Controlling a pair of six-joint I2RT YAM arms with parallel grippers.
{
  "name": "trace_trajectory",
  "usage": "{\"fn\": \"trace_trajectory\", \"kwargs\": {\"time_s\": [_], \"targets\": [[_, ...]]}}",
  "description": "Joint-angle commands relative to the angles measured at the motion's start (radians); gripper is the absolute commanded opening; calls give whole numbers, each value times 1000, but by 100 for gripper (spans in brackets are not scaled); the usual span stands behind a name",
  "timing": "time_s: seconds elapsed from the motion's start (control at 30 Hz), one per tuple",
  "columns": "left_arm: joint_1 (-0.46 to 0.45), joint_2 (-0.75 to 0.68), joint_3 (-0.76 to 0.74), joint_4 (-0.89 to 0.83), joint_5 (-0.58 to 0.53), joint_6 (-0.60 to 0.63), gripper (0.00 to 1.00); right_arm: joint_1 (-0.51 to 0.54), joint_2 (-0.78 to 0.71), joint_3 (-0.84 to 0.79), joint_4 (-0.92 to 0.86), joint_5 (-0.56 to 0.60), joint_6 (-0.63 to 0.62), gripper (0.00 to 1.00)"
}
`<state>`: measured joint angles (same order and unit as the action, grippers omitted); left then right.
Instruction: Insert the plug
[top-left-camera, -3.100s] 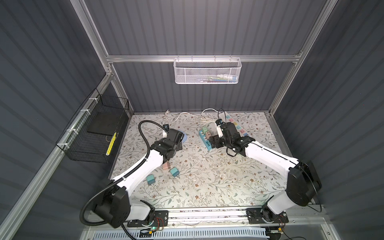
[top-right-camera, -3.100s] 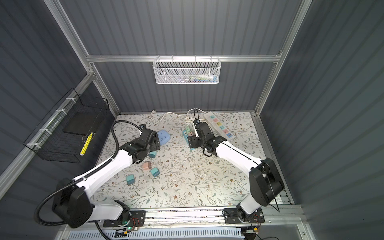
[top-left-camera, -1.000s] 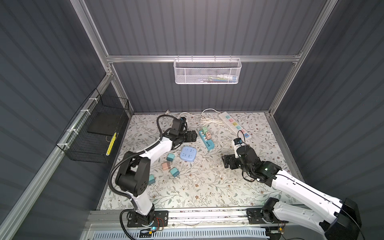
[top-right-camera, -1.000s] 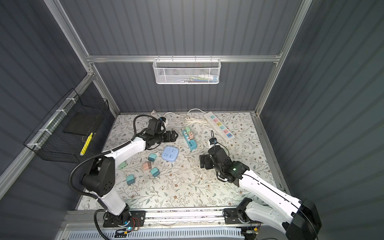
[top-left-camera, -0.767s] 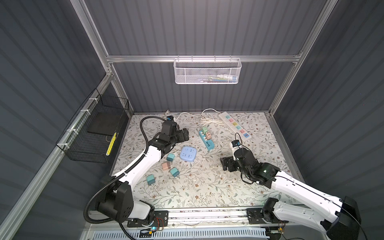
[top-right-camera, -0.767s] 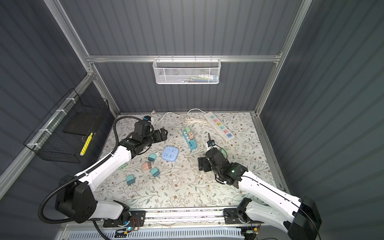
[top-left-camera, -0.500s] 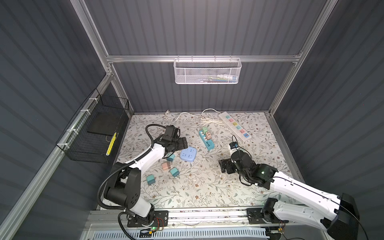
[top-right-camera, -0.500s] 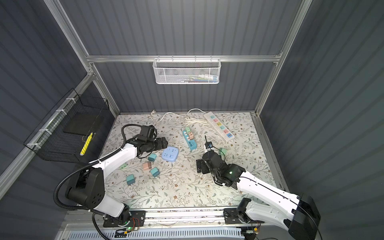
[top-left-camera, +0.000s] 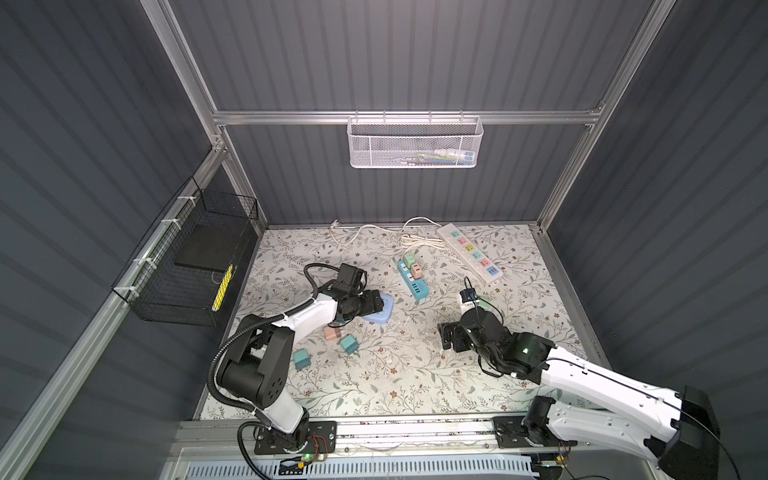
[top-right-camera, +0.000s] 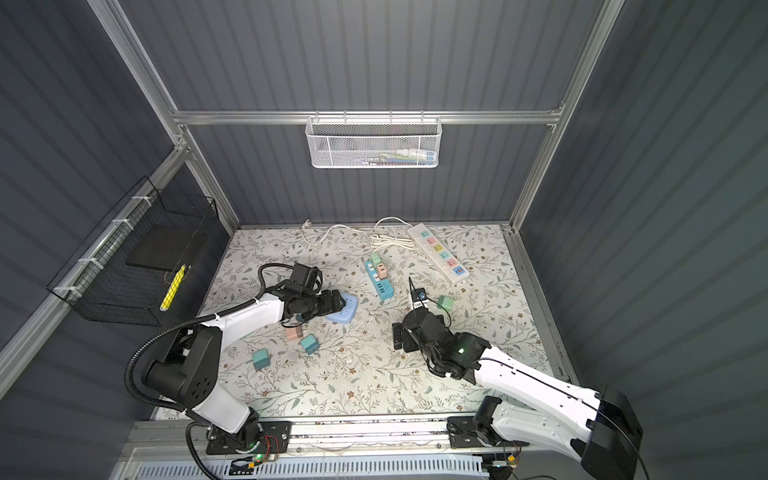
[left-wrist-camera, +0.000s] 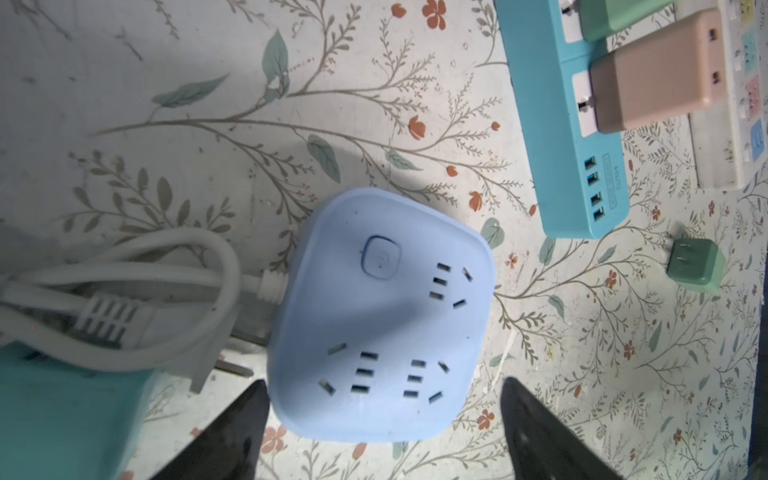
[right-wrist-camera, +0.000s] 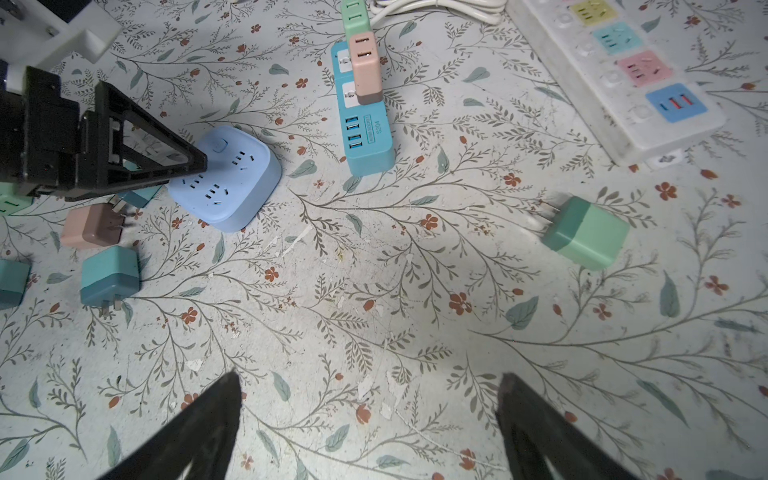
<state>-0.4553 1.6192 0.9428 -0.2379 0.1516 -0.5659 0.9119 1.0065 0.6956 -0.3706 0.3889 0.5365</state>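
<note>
While the right arm has drawn back from the teal power strip (top-left-camera: 413, 279), where it worked three seconds ago, the right gripper (right-wrist-camera: 370, 382) now hovers low over bare floral mat (top-left-camera: 395, 382) toward the front, its two black fingers spread wide with nothing between them. The loose green plug (right-wrist-camera: 586, 232), the piece to be inserted, lies on its side on the mat just beyond that gripper, near the ends of the teal strip and the white power strip (right-wrist-camera: 615, 75), touching neither and ungripped; it has not shifted in the last half second. An inserted pink plug (right-wrist-camera: 365, 68) sits pushed into the teal strip. The left gripper (left-wrist-camera: 380, 395), which a second ago reached toward the back beside the teal strip, has come to the light blue socket cube (left-wrist-camera: 382, 316). Its fingers stand apart, one on each side of the cube's near edge; whether either touches it cannot be told. The cube rests flat, nearer the front than where it lay three seconds ago, with a loose pink plug (top-left-camera: 332, 333) and a teal plug (top-left-camera: 349, 345) just beside it.
</note>
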Motion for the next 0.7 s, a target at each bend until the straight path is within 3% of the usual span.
{"fn": "trace_trajectory", "kwargs": {"time_s": [0.0, 0.3, 0.5, 0.67], "targets": [[-21, -5, -31, 23, 17, -38, 87, 10, -9, -8, -13, 34, 21, 95], [-127, -7, -50, 94, -8, -81, 87, 22, 0, -7, -39, 46, 26, 96], [-134, 12, -27, 141, -5, -36, 87, 25, -10, -3, -57, 53, 28, 96], [-134, -156, -6, -29, -184, -23, 88, 29, -32, -8, -77, 56, 31, 96]]}}
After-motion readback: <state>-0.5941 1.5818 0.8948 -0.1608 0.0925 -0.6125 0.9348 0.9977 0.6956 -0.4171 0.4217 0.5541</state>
